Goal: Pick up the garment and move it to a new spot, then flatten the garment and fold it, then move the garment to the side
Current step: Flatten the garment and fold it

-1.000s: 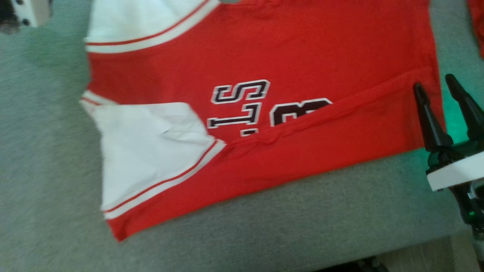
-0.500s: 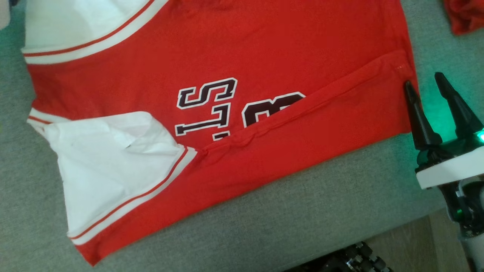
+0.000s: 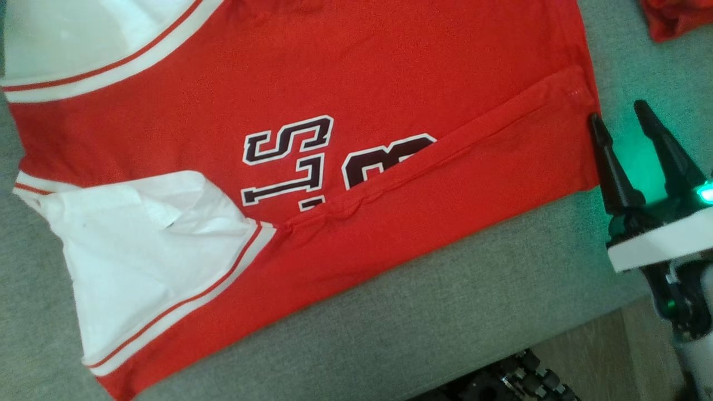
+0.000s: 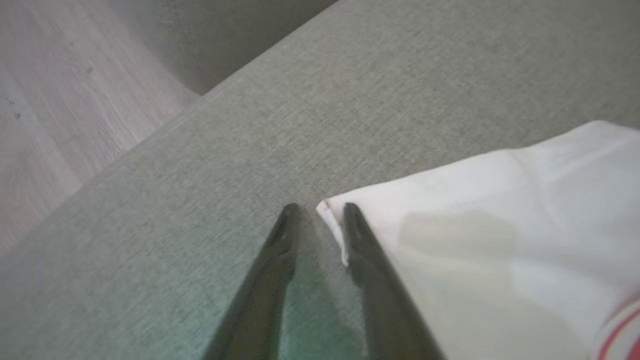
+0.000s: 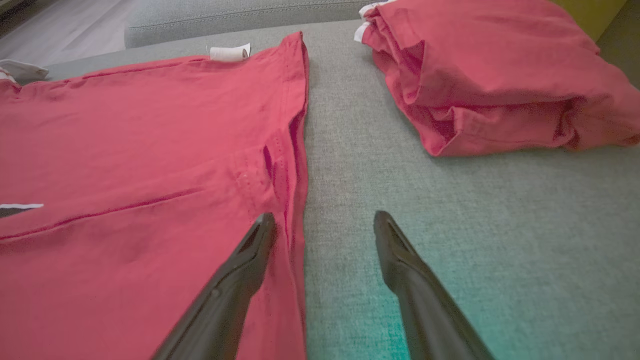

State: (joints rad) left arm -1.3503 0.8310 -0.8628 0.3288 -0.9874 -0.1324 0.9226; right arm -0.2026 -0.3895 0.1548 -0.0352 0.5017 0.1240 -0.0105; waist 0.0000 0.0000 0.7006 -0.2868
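Head view shows the red short-sleeved jersey garment [image 3: 390, 72] lying spread flat on a grey-green woven fabric cushion [image 3: 445, 312]. Its white sleeves with thin red stripes [image 3: 150, 267] lie toward the robot's left. The near long edge of the garment is folded up over the body, and this flap covers part of the dark, white-outlined letters and number printed on the chest [image 3: 289, 161]. A second red garment, loosely folded into a pile [image 3: 674, 19], sits on the same cushion well apart from the jersey, at the far right. A strip of pale wooden floor [image 3: 613, 356] shows beyond the cushion's near edge.

The right gripper [image 3: 618, 111] hovers low at the jersey's hem on the robot's right, its two dark fingers spread wide. In the right wrist view one fingertip lies over the red hem edge and the other over bare cushion, with nothing held between them. A green glow falls on the cushion there.

In the left wrist view the left gripper [image 4: 320, 207] is down at the outer corner of a white sleeve. Its fingers stand a narrow gap apart. One is over bare cushion and the other over the white cloth, with the sleeve's corner edge in the gap. They are not pressed onto the cloth.
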